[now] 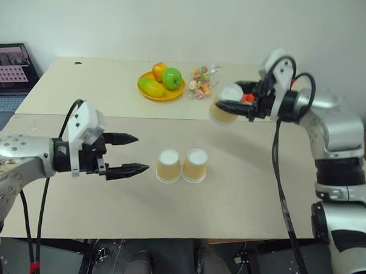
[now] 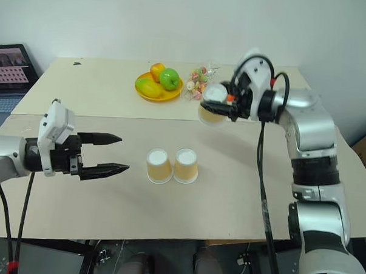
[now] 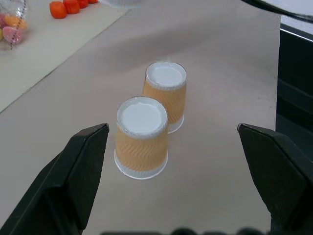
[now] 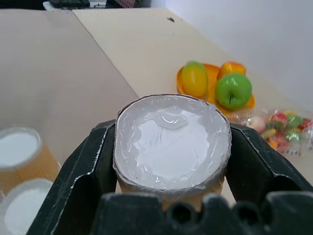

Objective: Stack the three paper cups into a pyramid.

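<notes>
1. Head views: my right gripper [image 1: 232, 106] is clamped on the third paper cup [image 1: 224, 106], held in the air above the table [image 1: 241, 200], at about 1 o'clock from the pair below. The cup lies tilted nearly level; its long axis runs across the scene, flat white end toward my right.

2. Head views: my left gripper [image 1: 129, 153] hangs with its two black fingers spread wide, holding nothing. It points level at the pair from their 9 o'clock side and is apart from them.

3. Head views: the left base cup [image 1: 168, 165] and the right base cup [image 1: 194, 165] stand inverted, white flat ends up, long axes vertical, side by side and touching or almost so. A yellow plate of fruit [image 1: 161, 82] and a bag of sweets [image 1: 202, 81] sit on the far table at 12 o'clock.

4. Left wrist view: my own fingers [image 3: 78, 171] stand wide to either side of the two base cups, the nearer at [image 3: 142, 137] and the farther behind it at [image 3: 166, 95]. Neither finger touches a cup.

5. Right wrist view: my fingers [image 4: 85, 166] press both sides of the held cup [image 4: 172, 142], its crinkled white end facing the camera. The base pair [image 4: 19, 161] shows at the lower edge, the fruit plate [image 4: 215, 88] beyond.
</notes>
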### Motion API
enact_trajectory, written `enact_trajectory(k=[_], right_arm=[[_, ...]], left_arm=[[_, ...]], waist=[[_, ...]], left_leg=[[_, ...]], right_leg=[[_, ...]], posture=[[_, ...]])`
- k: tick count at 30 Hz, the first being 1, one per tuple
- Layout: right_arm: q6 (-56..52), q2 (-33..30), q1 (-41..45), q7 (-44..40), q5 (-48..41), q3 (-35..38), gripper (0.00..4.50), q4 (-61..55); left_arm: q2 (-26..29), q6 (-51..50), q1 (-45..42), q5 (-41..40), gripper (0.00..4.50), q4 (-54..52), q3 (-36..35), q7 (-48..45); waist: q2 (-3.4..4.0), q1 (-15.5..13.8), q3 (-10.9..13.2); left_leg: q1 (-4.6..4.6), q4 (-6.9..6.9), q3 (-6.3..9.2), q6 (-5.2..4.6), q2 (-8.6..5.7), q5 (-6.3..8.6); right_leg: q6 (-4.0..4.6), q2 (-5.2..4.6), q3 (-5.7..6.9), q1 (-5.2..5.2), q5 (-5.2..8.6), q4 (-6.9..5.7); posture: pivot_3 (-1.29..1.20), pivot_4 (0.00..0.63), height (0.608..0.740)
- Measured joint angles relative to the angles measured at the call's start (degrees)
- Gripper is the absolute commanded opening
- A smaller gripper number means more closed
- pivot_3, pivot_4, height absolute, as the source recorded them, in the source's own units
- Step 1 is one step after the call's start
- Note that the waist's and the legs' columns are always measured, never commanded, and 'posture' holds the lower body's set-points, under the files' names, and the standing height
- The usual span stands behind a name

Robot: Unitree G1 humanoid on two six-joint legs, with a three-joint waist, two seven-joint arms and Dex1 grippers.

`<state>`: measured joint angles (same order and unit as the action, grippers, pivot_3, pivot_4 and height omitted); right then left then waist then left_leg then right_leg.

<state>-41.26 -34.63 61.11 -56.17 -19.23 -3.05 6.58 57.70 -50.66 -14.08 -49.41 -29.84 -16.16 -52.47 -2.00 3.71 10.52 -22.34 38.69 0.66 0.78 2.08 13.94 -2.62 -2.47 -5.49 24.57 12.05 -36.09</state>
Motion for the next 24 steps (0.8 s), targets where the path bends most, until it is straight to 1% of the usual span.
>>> enact_trajectory(k=[3,5,9,12,16,18,21,24], right_arm=[[-5.91,1.90,3.24,0.15,-2.49,-0.67,2.79,-1.82],[-11.50,4.14,5.32,1.66,-4.36,-0.92,2.79,-2.55],[-18.56,5.91,5.92,3.96,-6.61,-2.62,2.79,-6.32],[-20.80,5.87,4.43,4.68,-7.02,-3.12,2.79,-8.45],[-22.04,5.55,-1.96,5.47,-7.38,-5.29,2.79,-12.33],[-22.32,5.66,-3.76,5.94,-7.46,-5.86,2.79,-13.34],[-21.35,5.92,-6.30,7.23,-7.15,-6.59,2.79,-16.17],[-20.90,5.93,-7.12,8.19,-6.95,-7.23,2.79,-18.46]], left_arm=[[-0.91,0.74,1.76,0.58,4.50,-0.85,0.36,0.20],[-2.29,1.24,1.79,0.60,4.50,-1.05,0.61,1.27],[-3.78,1.69,1.55,0.43,4.50,-1.89,1.87,2.57],[-3.75,1.74,1.24,0.29,4.50,-1.93,1.87,2.67],[-3.55,1.74,0.71,0.17,4.50,-1.91,1.89,2.34],[-3.71,1.73,0.05,-0.04,4.50,-1.90,2.12,2.61],[-5.35,1.74,-2.10,-0.17,4.50,-2.02,3.56,4.11],[-6.41,1.74,-2.85,-0.16,4.50,-2.06,5.45,4.80]], waist=[[0.00,0.07,0.00],[0.01,-0.15,0.00],[0.00,-0.33,0.00],[0.00,-0.39,0.00],[0.00,-0.34,0.00],[0.00,-0.28,0.00],[0.00,-0.23,-0.01],[-0.01,0.12,-0.01]], left_leg=[[-0.08,-0.01,0.03,0.00,0.01,0.00],[-0.09,-0.01,0.04,0.00,0.00,0.00],[-0.20,0.00,0.06,0.00,-0.01,0.00],[-0.45,0.02,0.05,0.00,-0.01,0.00],[-0.60,0.01,0.07,0.00,-0.01,0.00],[-0.66,0.01,0.06,0.00,-0.01,0.00],[-0.60,0.02,0.06,0.00,-0.01,0.00],[-0.59,0.02,0.07,0.00,0.00,0.00]], right_leg=[[0.03,0.01,0.04,0.08,0.00,-0.01],[0.04,0.00,0.05,0.08,-0.01,-0.02],[0.04,-0.02,0.06,0.19,-0.01,-0.02],[0.05,-0.02,0.06,0.46,-0.02,-0.08],[0.07,-0.01,0.07,0.63,-0.03,-0.12],[0.07,-0.01,0.06,0.69,-0.04,-0.12],[0.08,-0.01,0.06,0.64,-0.05,-0.14],[0.08,0.01,0.06,0.64,-0.05,-0.16]], posture=[[0.00,0.150,0.734],[0.00,0.150,0.734],[0.00,0.150,0.734],[0.00,0.150,0.734],[0.00,0.150,0.734],[0.00,0.150,0.734],[0.00,0.150,0.734],[0.00,0.150,0.734]])
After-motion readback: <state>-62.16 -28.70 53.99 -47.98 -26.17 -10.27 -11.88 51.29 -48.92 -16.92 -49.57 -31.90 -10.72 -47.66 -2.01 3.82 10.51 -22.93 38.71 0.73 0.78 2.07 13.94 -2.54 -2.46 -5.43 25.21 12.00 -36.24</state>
